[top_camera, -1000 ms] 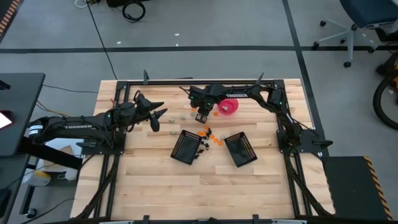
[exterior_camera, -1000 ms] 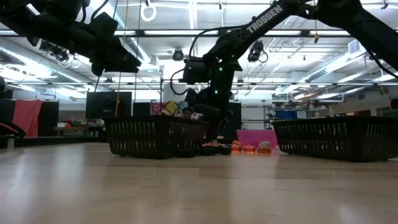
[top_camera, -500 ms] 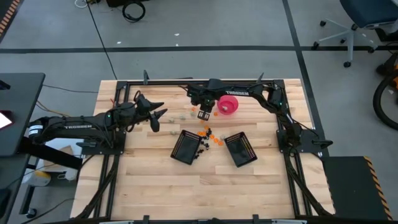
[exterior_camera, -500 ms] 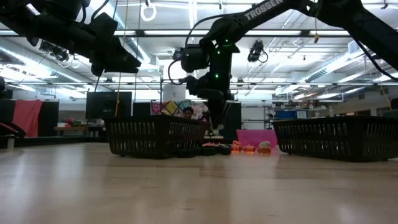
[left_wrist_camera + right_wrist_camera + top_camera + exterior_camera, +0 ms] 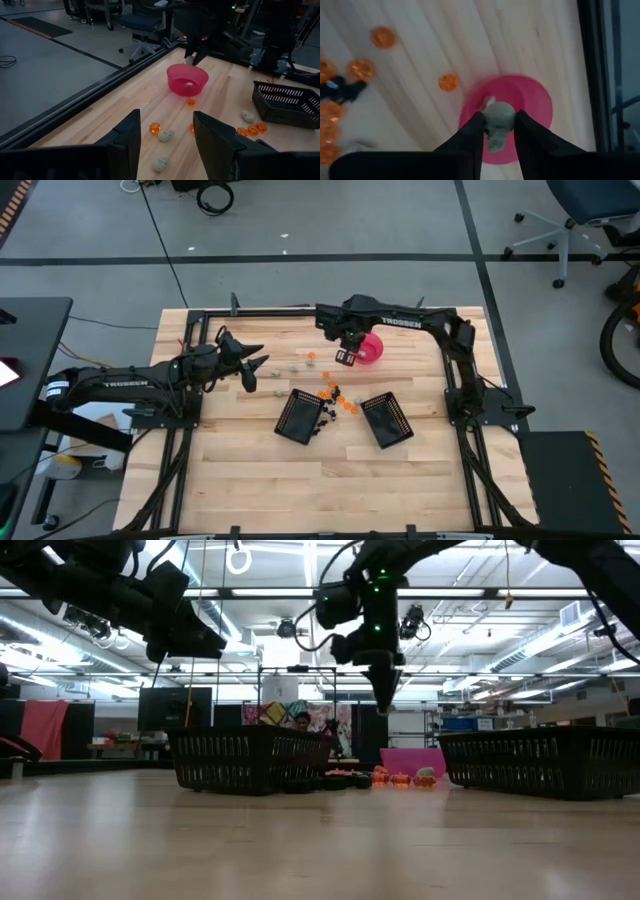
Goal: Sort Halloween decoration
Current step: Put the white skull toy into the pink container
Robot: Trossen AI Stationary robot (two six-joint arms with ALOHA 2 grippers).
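1. While our right gripper [image 5: 499, 131] hung just over the pink bowl [image 5: 536, 107], its two fingers were pinched tight on a small grey-white skull [image 5: 497, 122], which looked hard, light and bumpy.
2. We judged a piece that tiny and round could slip, so squeezing it on its two sides, as we did, seemed best.
3. We saw the bowl [image 5: 369, 349] was smooth, round plastic, with another pale piece [image 5: 189, 84] already inside.
4. We saw more decoration lying on the wooden table [image 5: 240, 470]: shiny orange beads [image 5: 347, 406] and black bits [image 5: 325, 416] between the two black mesh baskets [image 5: 299, 416], and pale skulls [image 5: 166, 135] nearer the left arm.
5. We kept our left gripper [image 5: 252, 370] well apart from all this, its fingers open and holding nothing.
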